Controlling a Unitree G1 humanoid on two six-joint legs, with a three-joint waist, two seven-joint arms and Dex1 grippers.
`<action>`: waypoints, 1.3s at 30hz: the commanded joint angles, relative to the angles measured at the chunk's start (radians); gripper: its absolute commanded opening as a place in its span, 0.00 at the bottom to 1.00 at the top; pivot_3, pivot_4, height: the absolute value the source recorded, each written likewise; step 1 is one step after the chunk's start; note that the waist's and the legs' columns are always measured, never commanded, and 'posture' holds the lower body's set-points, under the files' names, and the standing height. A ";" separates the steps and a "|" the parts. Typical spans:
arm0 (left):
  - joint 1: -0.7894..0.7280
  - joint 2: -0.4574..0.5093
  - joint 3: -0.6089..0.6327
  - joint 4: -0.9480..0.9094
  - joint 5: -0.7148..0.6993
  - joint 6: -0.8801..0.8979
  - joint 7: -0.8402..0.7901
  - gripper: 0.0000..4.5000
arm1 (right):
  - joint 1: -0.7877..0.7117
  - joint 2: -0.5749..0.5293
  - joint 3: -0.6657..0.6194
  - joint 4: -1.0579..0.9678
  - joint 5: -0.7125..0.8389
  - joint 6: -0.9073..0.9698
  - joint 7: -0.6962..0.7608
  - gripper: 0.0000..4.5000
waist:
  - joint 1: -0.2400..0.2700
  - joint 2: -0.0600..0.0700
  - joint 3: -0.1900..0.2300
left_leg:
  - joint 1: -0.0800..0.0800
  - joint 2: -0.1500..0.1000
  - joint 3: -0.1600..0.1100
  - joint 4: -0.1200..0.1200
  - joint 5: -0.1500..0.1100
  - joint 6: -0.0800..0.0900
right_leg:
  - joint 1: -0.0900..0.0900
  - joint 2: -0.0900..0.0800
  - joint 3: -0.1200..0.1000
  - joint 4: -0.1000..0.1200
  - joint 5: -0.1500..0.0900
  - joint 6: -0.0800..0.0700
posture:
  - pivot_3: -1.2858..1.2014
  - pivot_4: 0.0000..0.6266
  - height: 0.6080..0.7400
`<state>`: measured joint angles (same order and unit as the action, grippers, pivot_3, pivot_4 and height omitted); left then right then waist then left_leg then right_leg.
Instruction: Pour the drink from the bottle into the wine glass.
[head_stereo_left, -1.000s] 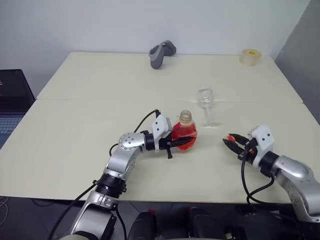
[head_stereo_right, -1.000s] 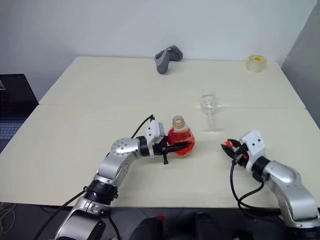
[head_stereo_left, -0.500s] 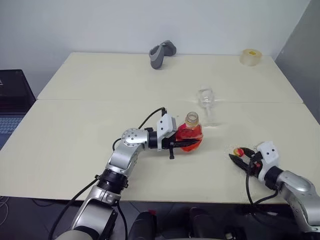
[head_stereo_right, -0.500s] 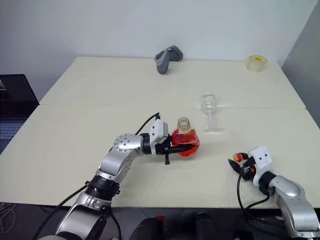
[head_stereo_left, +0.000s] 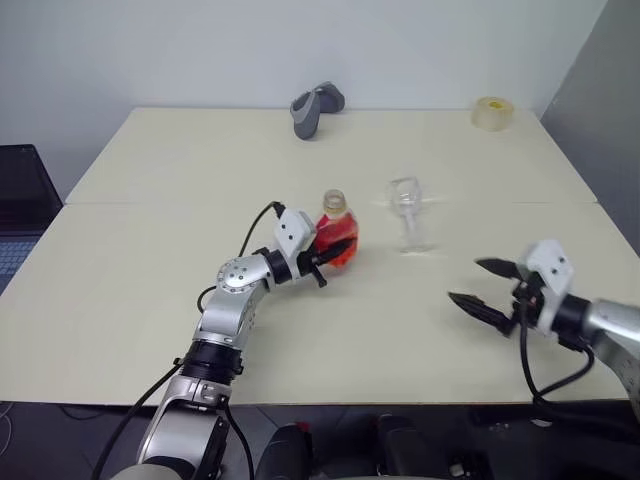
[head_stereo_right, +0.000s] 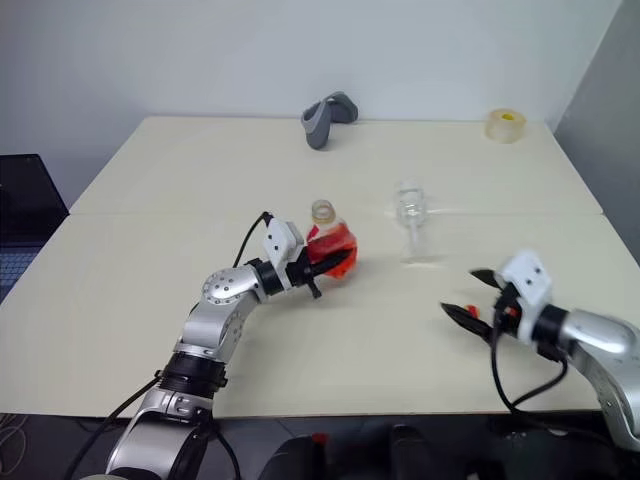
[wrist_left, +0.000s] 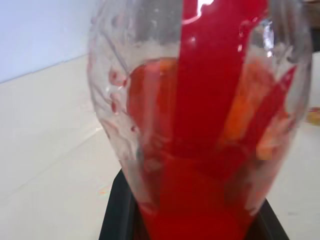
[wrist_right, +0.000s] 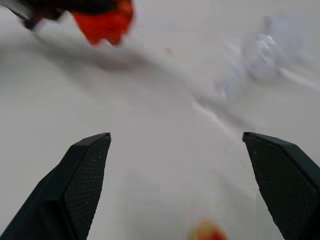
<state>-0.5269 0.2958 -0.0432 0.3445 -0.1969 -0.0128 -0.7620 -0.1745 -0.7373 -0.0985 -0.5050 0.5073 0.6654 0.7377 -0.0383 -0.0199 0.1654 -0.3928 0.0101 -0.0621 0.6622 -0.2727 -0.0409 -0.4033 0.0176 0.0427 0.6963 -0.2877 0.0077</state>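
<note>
The left gripper (head_stereo_left: 325, 258) is clamping the bottle (head_stereo_left: 337, 232) low on its rounded body, its two black fingers closing on either side of the label band so that the open neck is standing clear above them; that low, sideways hold is leaving the mouth free and looks meant to let the wrist tip it over when the pour begins. The bottle is being held roughly upright, which is keeping the drink (wrist_left: 200, 150) settled in the lower part of the body, and in the left wrist view the red liquid is sitting directly between the finger bases. No cap is showing on the neck. The wine glass (head_stereo_left: 406, 212) is standing upright on the table (head_stereo_left: 150, 280), beyond the left fingertips and to their right, near the bottle but apart from it, so the pour has not begun. The right gripper (head_stereo_left: 487, 287) is hanging over the table with its fingers (wrist_right: 82, 185) spread wide and nothing between them; a small yellow-red thing (wrist_right: 206, 232), probably the cap, is lying on the table just below and between those fingertips. The glass stands ahead of the right fingers and well apart from them. Judging by this, the right gripper is free to steady the stem, though whether it is meant to cannot be told.
</note>
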 joint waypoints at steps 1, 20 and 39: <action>-0.042 0.027 0.093 0.083 0.010 -0.074 0.103 0.17 | -0.130 0.066 0.159 -0.021 -0.026 0.035 -0.021 1.00 | 0.004 0.000 0.000 | 0.000 0.000 0.000 0.000 0.000 0.000 | -0.001 0.000 0.000 0.000 0.000 0.000 | 0.52 0.24 1.00; -0.285 0.110 0.284 0.760 0.023 -0.277 0.347 0.33 | -0.487 0.367 0.457 0.261 -0.214 -0.022 0.001 1.00 | 0.018 -0.003 0.001 | -0.006 -0.006 -0.010 0.004 0.000 0.000 | -0.003 -0.009 -0.006 0.001 0.001 0.001 | 0.52 0.24 1.00; 0.200 0.079 0.273 0.008 -0.023 -0.081 0.351 0.99 | -0.378 0.248 0.267 0.006 -0.062 0.198 -0.004 1.00 | 0.009 -0.003 0.001 | -0.006 -0.003 -0.010 0.003 0.000 0.000 | -0.003 -0.010 -0.004 0.000 0.001 0.001 | 0.52 0.24 1.00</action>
<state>-0.3565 0.3688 0.2383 0.4891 -0.2094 -0.1249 -0.4190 -0.5579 -0.4773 0.2269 -0.4422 0.4061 0.8397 0.7387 -0.0293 -0.0231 0.1659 -0.3992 0.0067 -0.0721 0.6652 -0.2725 -0.0412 -0.4062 0.0082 0.0381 0.6963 -0.2866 0.0082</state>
